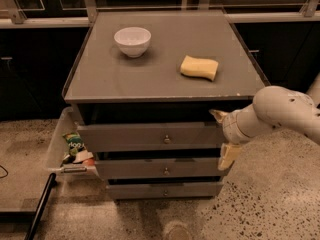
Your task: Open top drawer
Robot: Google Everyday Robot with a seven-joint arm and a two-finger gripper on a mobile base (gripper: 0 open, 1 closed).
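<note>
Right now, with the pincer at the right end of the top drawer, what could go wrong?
The open pincer sits at the right end of the top drawer, well right of its knob, so closing here would likely grab nothing or catch the front's edge. The knob is small and round; a grip may slip. A jolt could shift the bowl or sponge on the cabinet top.

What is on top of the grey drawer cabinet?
A white ceramic bowl and a yellow sponge. Drawer contents are hidden. The gripper is at the right end of the top drawer.

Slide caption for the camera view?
Robot gripper at the right end of the top drawer, white bowl and yellow sponge on cabinet top.
</note>
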